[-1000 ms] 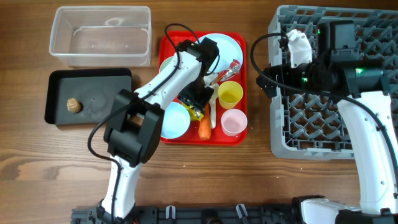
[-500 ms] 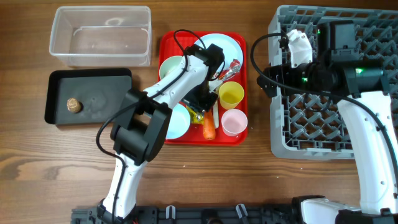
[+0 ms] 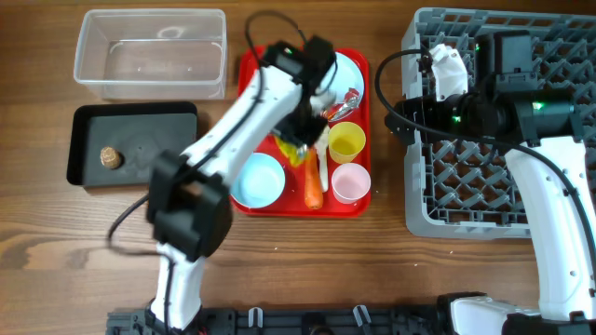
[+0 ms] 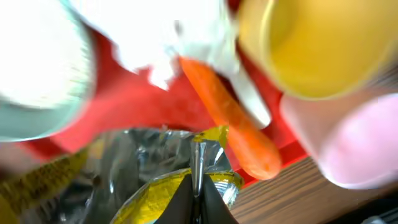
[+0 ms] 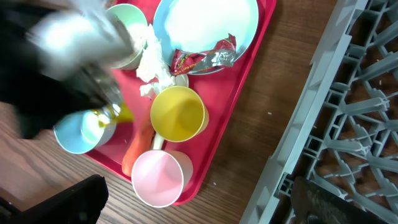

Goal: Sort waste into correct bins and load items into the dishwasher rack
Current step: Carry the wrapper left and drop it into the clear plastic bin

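Observation:
My left gripper is shut on a crinkled yellow wrapper with a silver inside, just above the red tray. Beyond it lie the orange carrot, white spoon and crumpled tissue. The yellow cup, pink cup and one pale blue bowl stand on the tray. A red wrapper rests on the light-blue plate. My right gripper hangs open and empty over the gap between tray and grey dishwasher rack.
A clear tub stands at the back left. In front of it the black tray holds a small brown lump. A second bowl sits at the tray's far side, beside the tissue.
My left gripper has shut on the yellow wrapper and is moving with it, the arm blurred and raised. The right arm has not moved.

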Controlling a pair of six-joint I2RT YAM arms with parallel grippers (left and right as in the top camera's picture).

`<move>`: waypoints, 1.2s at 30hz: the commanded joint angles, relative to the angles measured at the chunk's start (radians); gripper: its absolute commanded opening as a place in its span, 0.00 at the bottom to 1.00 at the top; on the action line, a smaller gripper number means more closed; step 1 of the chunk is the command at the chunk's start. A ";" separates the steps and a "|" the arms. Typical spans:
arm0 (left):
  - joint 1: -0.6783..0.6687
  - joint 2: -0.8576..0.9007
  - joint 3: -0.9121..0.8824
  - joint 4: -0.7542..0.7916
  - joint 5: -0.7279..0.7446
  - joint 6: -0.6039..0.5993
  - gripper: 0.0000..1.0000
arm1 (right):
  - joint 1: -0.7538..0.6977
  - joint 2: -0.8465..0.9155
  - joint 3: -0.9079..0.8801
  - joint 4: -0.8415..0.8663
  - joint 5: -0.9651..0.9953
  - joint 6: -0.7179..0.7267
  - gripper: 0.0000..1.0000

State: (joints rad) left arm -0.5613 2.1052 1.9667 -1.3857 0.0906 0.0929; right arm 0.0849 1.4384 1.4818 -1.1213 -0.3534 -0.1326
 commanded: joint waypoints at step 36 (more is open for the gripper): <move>0.480 -0.014 0.035 0.440 0.146 -0.045 0.98 | 0.007 0.006 -0.005 0.010 0.017 0.006 0.97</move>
State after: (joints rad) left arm -0.0109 2.1674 1.9965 -0.8833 0.1734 0.0399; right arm 0.0849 1.4384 1.4815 -1.1137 -0.3466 -0.1326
